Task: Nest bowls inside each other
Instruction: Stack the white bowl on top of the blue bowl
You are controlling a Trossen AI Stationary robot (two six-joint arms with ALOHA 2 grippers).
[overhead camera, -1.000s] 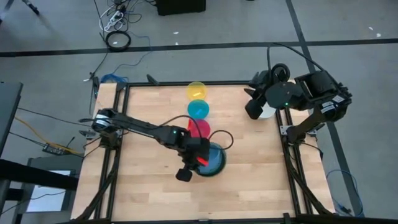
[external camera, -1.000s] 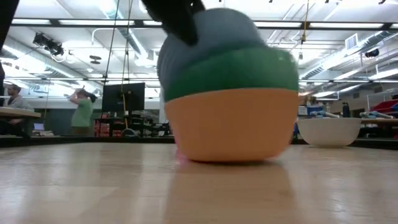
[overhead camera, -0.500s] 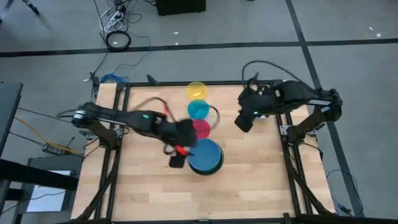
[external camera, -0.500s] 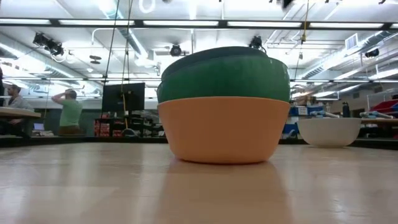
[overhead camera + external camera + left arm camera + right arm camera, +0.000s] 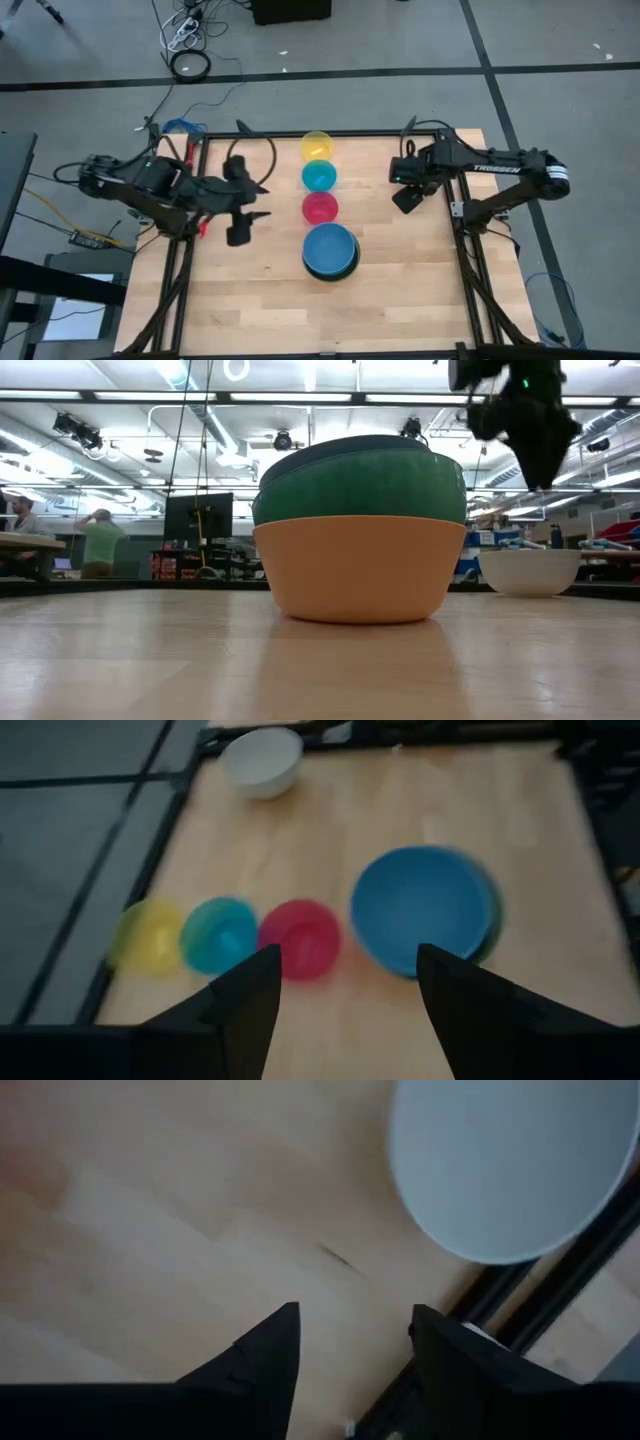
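Grey floor with dark seams and loose cables surrounds the wooden bench [image 5: 250,290] in the high view, where a row of bowls runs down the middle: the yellow bowl [image 5: 316,145] at the far edge, then the cyan bowl [image 5: 319,176], the magenta bowl [image 5: 320,208] and the blue bowl [image 5: 330,250], which sits on top of a stack whose lower bowls are hidden from above but for a dark rim. The left gripper [image 5: 240,232] hangs over the bench's left part, well apart from the bowls, its fingers too small to read from there; the right gripper [image 5: 406,199] is over the right part, and the arm covers the white bowl. From the low view the stack fills the middle: the orange bowl [image 5: 360,570] on the bench with a green bowl [image 5: 360,485] nested in it and only a thin blue rim above; whether a second green bowl lies between cannot be told. The white bowl [image 5: 528,572] stands far to the right, a dark gripper hangs blurred at the top right, and a person in a green shirt [image 5: 100,545] stands in the room behind. Through the left wrist view the gripper's fingers [image 5: 250,1010] stand spread and empty, with all four coloured bowls and the white one beyond, blurred. Through the right wrist view the fingers [image 5: 265,1365] are likewise parted and empty, the white bowl's rim cut off by the frame.
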